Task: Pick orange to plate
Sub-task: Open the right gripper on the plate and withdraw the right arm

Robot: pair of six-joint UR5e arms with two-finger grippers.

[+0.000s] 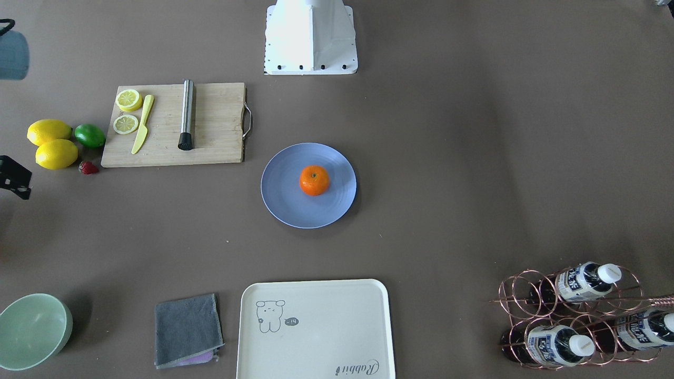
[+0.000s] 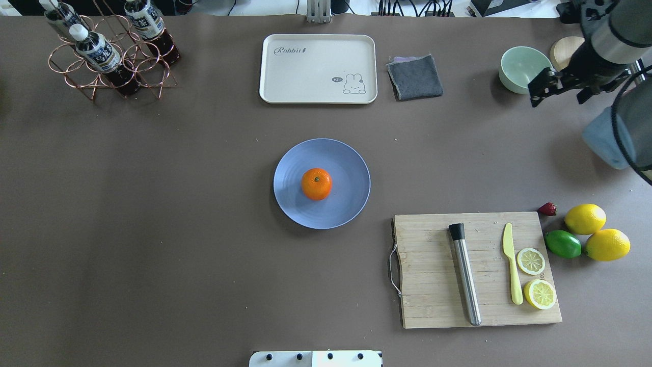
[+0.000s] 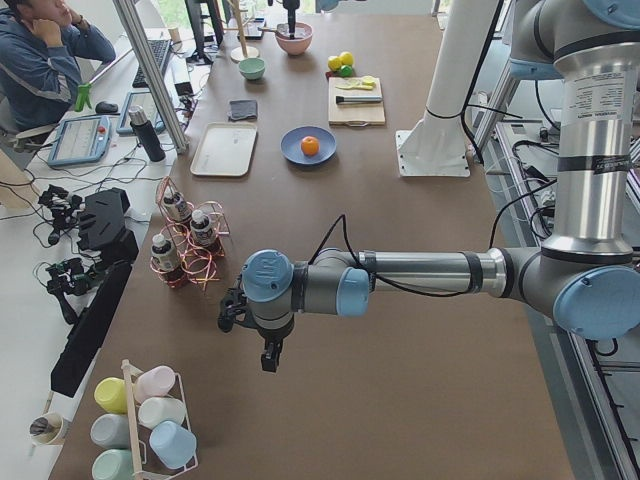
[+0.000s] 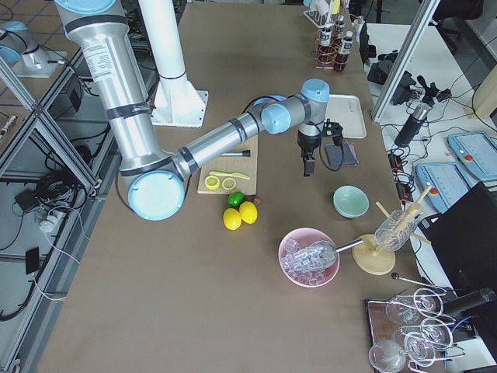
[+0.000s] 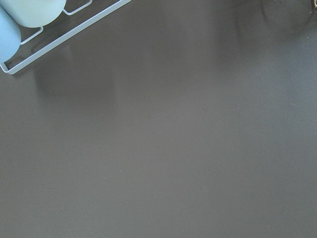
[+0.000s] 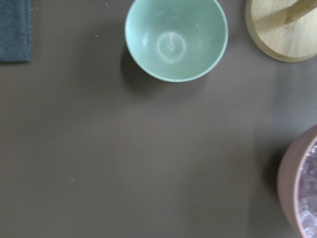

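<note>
The orange rests near the middle of the periwinkle-blue plate at the table's centre, with no gripper touching it. Overhead, the orange and the plate show the same. My right gripper hangs far off beside the pale green bowl, its two fingers spread apart and empty. My left gripper hovers over bare table at the opposite end, near the bottle rack; I cannot tell whether it is open or shut.
A cutting board holds a steel muddler, a yellow knife and lemon slices; beside it lie lemons, a lime and a strawberry. At the far edge are a cream tray, a grey cloth and a bottle rack.
</note>
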